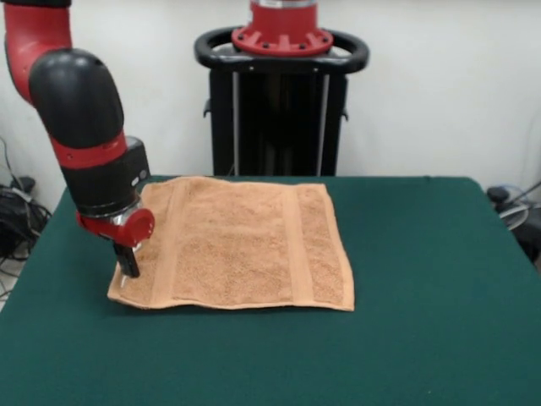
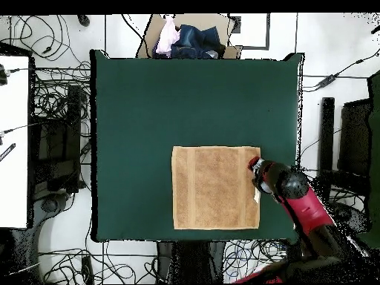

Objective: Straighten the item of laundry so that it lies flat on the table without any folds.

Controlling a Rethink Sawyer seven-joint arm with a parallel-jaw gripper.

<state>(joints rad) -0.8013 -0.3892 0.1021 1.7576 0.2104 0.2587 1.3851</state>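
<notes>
The orange-tan towel [image 1: 237, 245] lies spread out and looks flat on the green table [image 1: 423, 279], with two woven bands running across it. In the overhead view the towel [image 2: 215, 187] is a neat square near the table's [image 2: 148, 111] lower right part. My gripper [image 1: 127, 264] stands over the towel's near left corner in the front view, its dark tips touching or just above the cloth. Seen from overhead, the gripper [image 2: 256, 167] sits at the towel's right edge near its upper corner. A small white label [image 2: 257, 197] shows at that right edge.
A pile of clothes [image 2: 185, 38] on a cardboard box lies beyond the table's top edge in the overhead view. Cables and equipment surround the table on the floor. The towel sits close to the table edge nearest the robot's base.
</notes>
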